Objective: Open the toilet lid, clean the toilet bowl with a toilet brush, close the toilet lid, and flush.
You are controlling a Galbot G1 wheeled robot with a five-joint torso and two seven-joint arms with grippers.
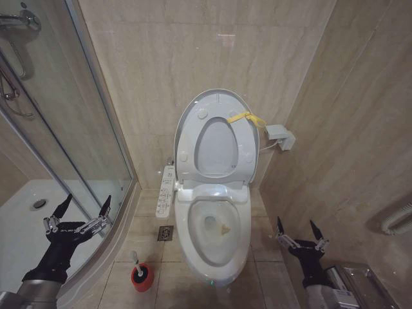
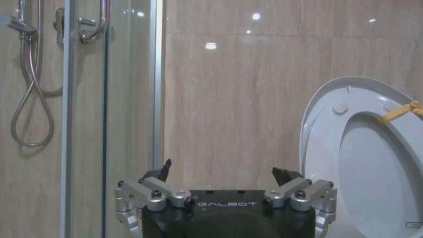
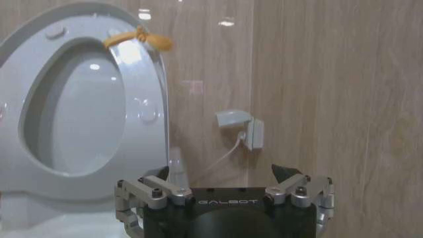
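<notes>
The toilet lid (image 1: 216, 149) stands upright against the back wall with the seat ring (image 1: 191, 145) raised against it; a yellow strap (image 1: 246, 118) hangs at its upper edge. Below, the toilet bowl (image 1: 186, 226) lies uncovered, with a yellowish speck in its water and a button panel (image 1: 167, 191) on its left side. The toilet brush (image 1: 136, 260) stands in its red cup holder (image 1: 142, 276) on the floor, left of the bowl. My left gripper (image 1: 88, 198) hovers open low on the left, by the shower glass. My right gripper (image 1: 295, 223) hangs open, right of the bowl. Both are empty.
A glass shower enclosure (image 1: 58, 129) with a hose (image 2: 29, 99) fills the left side. A floor drain (image 1: 165, 233) sits beside the bowl. A grey wall box (image 1: 280, 136) with a cable is right of the lid. A metal bin (image 1: 360, 283) and pipe (image 1: 399, 222) stand at the right.
</notes>
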